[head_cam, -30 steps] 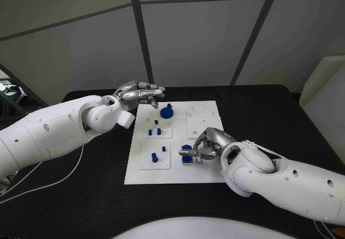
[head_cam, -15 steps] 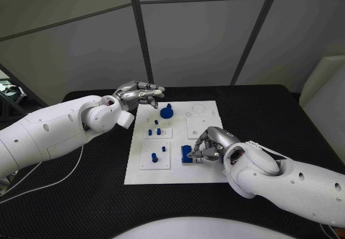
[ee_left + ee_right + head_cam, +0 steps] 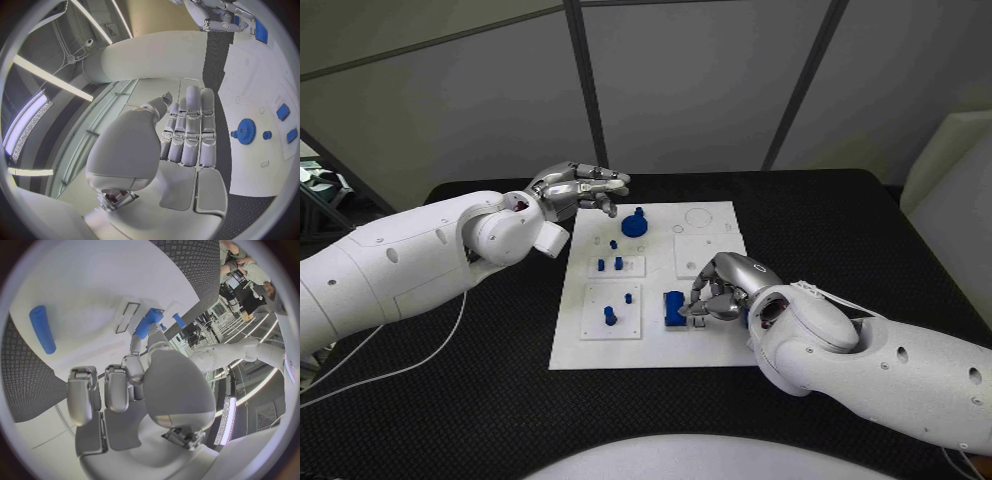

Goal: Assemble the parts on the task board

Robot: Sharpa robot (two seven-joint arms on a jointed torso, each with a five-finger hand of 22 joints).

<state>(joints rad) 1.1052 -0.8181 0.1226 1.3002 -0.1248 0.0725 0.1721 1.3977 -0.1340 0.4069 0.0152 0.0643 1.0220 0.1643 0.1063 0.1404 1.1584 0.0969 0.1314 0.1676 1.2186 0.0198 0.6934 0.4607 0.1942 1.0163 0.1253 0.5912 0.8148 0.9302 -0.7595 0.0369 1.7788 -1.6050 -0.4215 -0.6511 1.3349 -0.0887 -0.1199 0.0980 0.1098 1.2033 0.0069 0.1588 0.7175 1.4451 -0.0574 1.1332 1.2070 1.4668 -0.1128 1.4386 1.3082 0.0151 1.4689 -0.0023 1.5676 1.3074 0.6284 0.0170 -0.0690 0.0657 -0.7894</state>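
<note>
Parts in glossy blue plastic sit on the task board point(image 3: 718, 350), a flat white rectangular plate lying mid-table on the black table point(image 3: 877, 230), whose surface has a fine woven-looking grain. At the board's far end stands a round toothed blue gear point(image 3: 635, 225) with a small knob on top. Nearer lie short pegs point(image 3: 609, 265) on a raised white square tile, and more small pegs point(image 3: 609, 316) on another tile below it. Toward the near right side lies a blue cylinder-like part, rounded and smooth.

Right hand point(image 3: 721, 288), silver and segmented, hangs just beside this part with its fingers curled toward it; whether they actually pinch the part cannot be told. Its wrist view shows a blue cylinder point(image 3: 42, 329) lying on the white plate.

Left hand point(image 3: 574, 188) hovers over the board's far left corner, fingers loosely curled together and holding nothing.
</note>
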